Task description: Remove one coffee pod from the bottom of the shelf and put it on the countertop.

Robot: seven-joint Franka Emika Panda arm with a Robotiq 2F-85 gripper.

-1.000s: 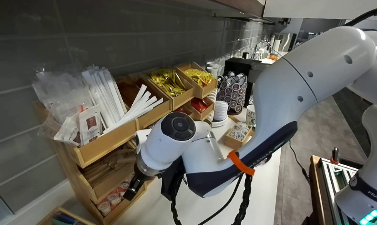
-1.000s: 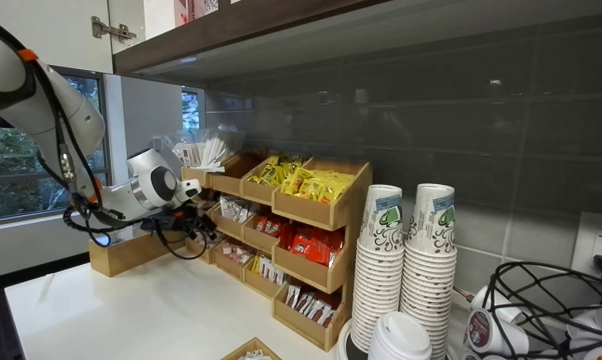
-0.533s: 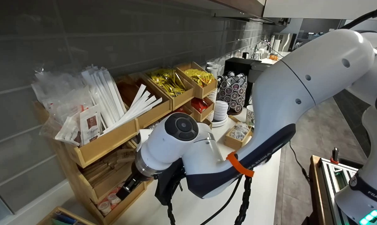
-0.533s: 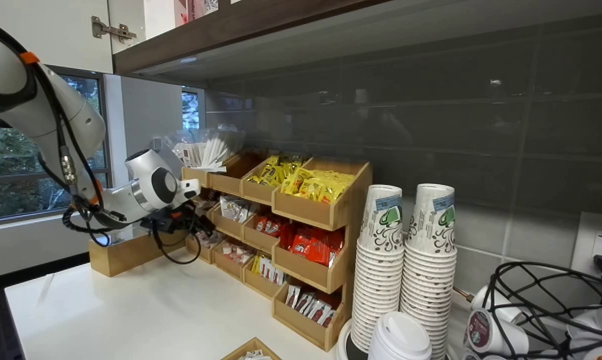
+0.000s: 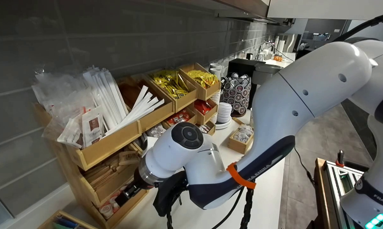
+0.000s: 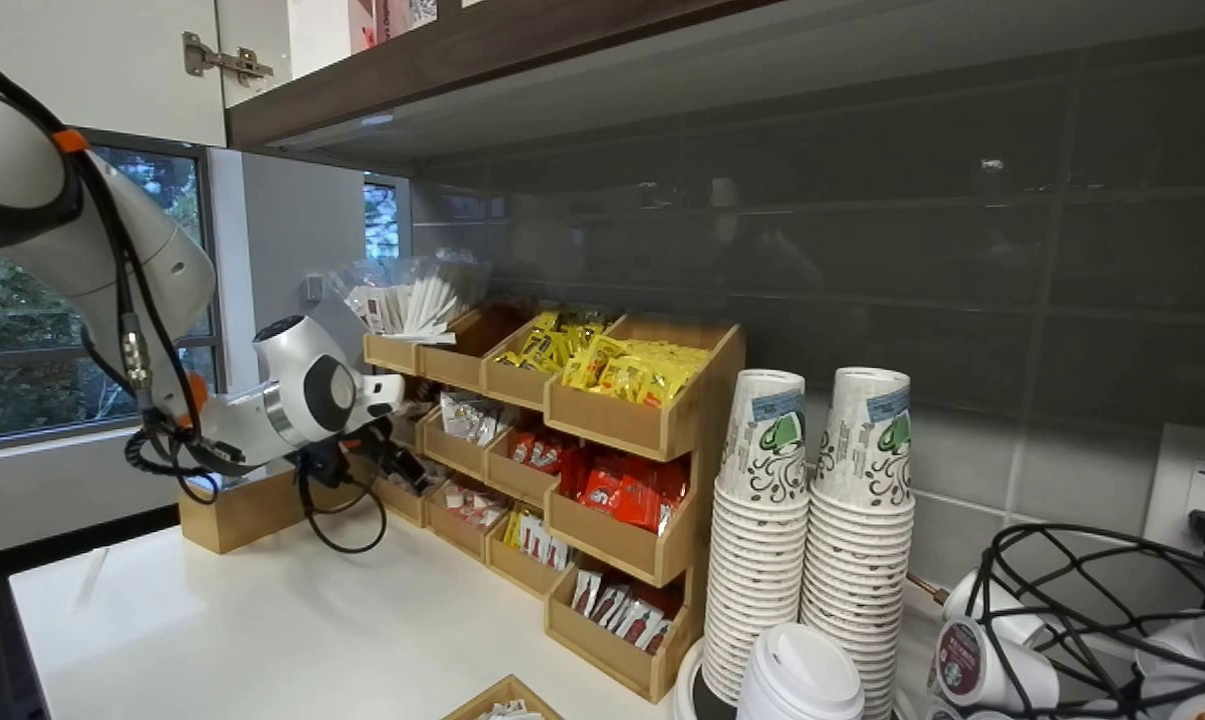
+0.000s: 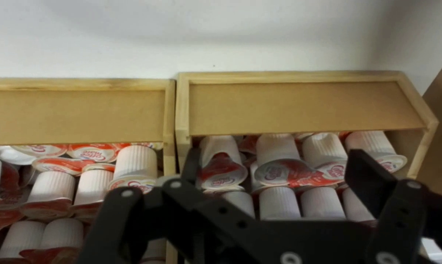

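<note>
The long white tabletop (image 6: 292, 600) runs, in an exterior view, beside the tiled wall (image 6: 892, 260) to an end edge facing a window (image 6: 22, 310). The robot arm (image 5: 274, 117) reaches across the tabletop's front edge towards its wall edge. Along that wall edge stands the shelf (image 6: 607, 420), light wood with three stepped rows of bins (image 6: 602, 648), one end of it near the corner on the window side. Just beside its opposite end rise two stacks of paper cups (image 6: 759, 545). A wooden box (image 6: 252, 515) sits at the end edge; a small wooden tray (image 5: 236, 146) stands nearer the front edge than the shelf does. The claw (image 7: 275, 157) is spread wide, its black fingers (image 7: 367, 179) over the shelf's bottom row, near the window-side corner; whether they touch anything, I cannot tell. The creamer cups (image 7: 279, 201), white ribbed cups with red-and-white lids, crowd the bottom bins at that end of the shelf, several showing between the fingers in the wrist view.
</note>
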